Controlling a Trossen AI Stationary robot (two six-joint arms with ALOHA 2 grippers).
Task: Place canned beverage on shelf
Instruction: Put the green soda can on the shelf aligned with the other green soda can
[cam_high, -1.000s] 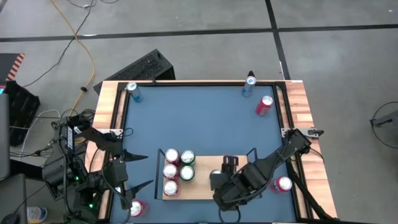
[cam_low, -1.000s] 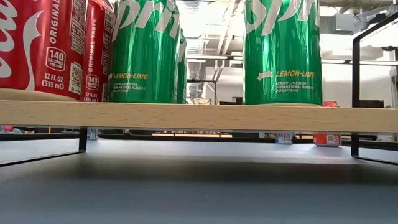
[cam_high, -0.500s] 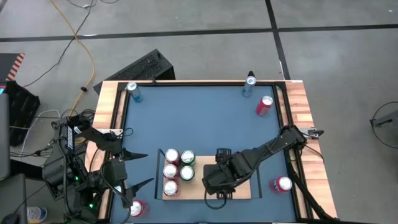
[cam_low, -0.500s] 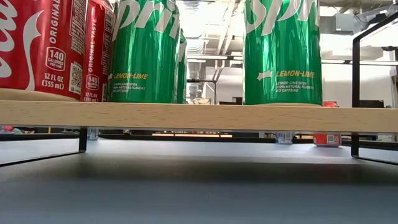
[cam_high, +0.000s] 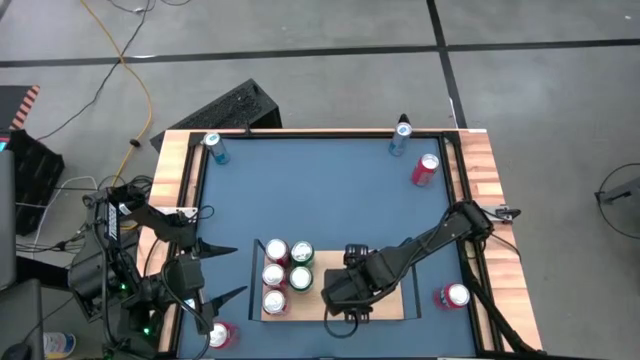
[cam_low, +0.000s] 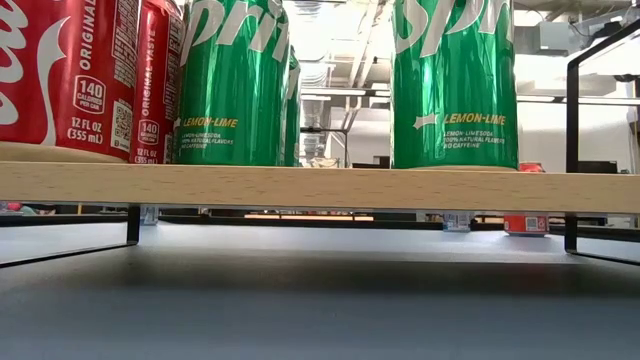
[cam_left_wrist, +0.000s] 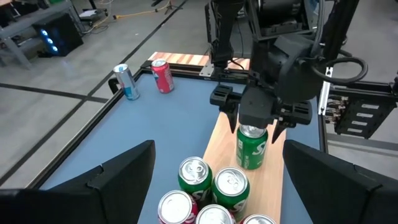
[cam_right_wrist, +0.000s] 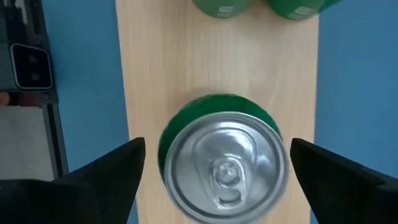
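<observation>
green can (cam_left_wrist: 251, 147) upright on shelf (cam_left_wrist: 279, 186), right claw (cam_left_wrist: 257, 118) spread above.

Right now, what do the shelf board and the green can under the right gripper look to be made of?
Shelf: light wood or wood-look laminate, matte, with visible grain; thin black rails, probably metal. Green can: likely aluminium, with a bare brushed silver top with pull tab and glossy printed green sides. The right gripper hangs open above it.
</observation>
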